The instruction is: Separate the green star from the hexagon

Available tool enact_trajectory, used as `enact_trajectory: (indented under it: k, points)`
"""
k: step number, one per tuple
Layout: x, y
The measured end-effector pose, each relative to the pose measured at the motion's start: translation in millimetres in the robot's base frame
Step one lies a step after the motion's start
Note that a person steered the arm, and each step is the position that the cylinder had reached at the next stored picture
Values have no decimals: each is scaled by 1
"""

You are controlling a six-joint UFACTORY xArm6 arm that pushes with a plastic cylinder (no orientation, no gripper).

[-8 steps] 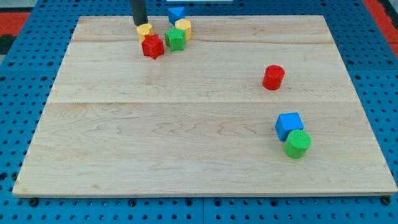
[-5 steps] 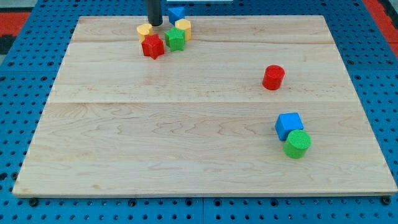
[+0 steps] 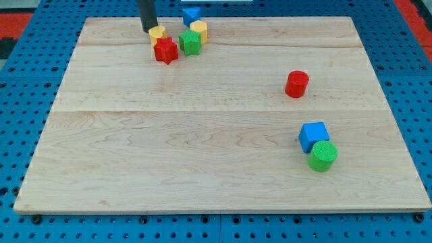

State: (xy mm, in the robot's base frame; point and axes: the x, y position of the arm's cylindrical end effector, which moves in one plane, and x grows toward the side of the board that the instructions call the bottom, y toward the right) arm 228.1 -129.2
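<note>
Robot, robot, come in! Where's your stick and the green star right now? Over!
My tip at view's top, just left of small yellow block. Green star touching yellow hexagon. Red star sits between tip and green star.

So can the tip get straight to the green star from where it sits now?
Probably not directly. My tip sits at the view's left of the cluster, with the small yellow block and red block between it and the green star. Going around looks needed.

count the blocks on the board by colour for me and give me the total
Red: 2, star and cylinder
Yellow: 2, at and
Green: 2, star and cylinder
Blue: 2, at and
Total: 8
</note>
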Motion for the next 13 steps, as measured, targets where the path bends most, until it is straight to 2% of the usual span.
enact_trajectory:
  k: [3, 5, 7, 8, 10, 11, 12, 13]
  points:
    - [23, 25]
    - [25, 4]
    - [29, 63]
    - [58, 82]
    - [84, 201]
    - [106, 196]
    - [93, 230]
    - [113, 281]
